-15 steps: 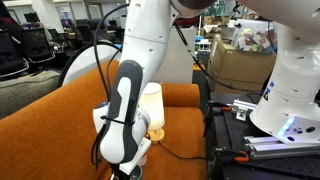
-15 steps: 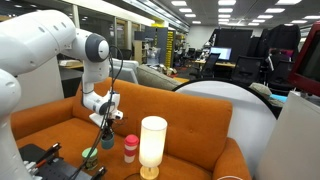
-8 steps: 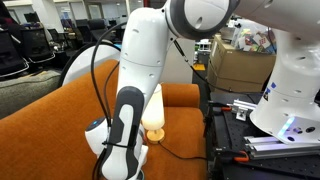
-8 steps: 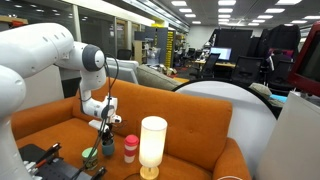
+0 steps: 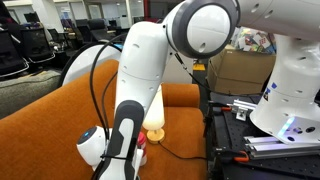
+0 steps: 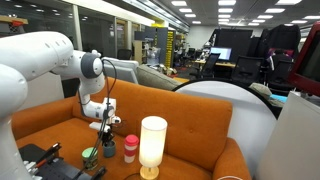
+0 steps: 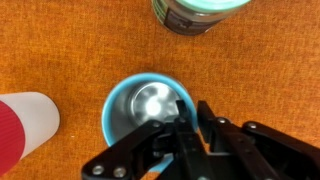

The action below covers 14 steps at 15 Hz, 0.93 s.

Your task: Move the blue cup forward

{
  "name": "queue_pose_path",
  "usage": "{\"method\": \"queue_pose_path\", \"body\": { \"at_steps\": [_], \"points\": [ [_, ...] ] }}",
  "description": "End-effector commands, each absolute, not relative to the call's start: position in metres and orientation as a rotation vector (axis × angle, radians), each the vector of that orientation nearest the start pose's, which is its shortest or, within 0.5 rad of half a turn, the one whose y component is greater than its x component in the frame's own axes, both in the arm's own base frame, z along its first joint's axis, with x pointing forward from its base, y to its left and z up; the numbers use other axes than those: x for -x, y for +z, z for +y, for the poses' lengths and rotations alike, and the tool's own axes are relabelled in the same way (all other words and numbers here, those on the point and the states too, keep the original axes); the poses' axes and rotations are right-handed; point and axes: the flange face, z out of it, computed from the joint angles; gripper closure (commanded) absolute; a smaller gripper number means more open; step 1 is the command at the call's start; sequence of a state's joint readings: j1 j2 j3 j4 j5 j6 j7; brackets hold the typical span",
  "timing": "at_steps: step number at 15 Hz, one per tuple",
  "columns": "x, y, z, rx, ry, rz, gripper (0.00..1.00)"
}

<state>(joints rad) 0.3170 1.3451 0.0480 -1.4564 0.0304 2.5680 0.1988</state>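
**Blue cup sits right under the end effector**

The blue cup [image 7: 145, 105] stands upright on the orange surface [image 7: 60, 40], with its open mouth facing up. The end effector [image 7: 186, 122] hangs over the cup's near edge. Its fingers [image 7: 207, 122] are close together at the rim. One seems to be inside and one outside, but I cannot tell if they pinch it. A pink cup [image 7: 25, 125] stands off to one side of the end effector. A green tin [image 7: 200, 10], cut off by the picture edge, sits just past the blue cup. In an exterior view the arm [image 5: 125, 120] hides the blue cup.
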Motion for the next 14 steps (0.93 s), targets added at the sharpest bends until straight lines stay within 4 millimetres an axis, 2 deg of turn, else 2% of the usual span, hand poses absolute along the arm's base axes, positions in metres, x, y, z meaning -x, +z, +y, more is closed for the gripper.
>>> {"method": "queue_pose_path", "body": {
  "at_steps": [1,3,4,6,7,14],
  "points": [
    [-0.558,-0.127,0.218,3.111,0.425,-0.227,0.49],
    [-0.545,-0.113,0.227,3.021,0.485,-0.269,0.35],
    [-0.553,-0.13,0.227,3.084,0.42,-0.226,0.54],
    [-0.549,-0.123,0.234,3.054,0.446,-0.251,0.39],
    [-0.549,-0.122,0.233,3.051,0.452,-0.254,0.35],
    [-0.548,-0.122,0.23,3.044,0.461,-0.256,0.35]
  ]
}}
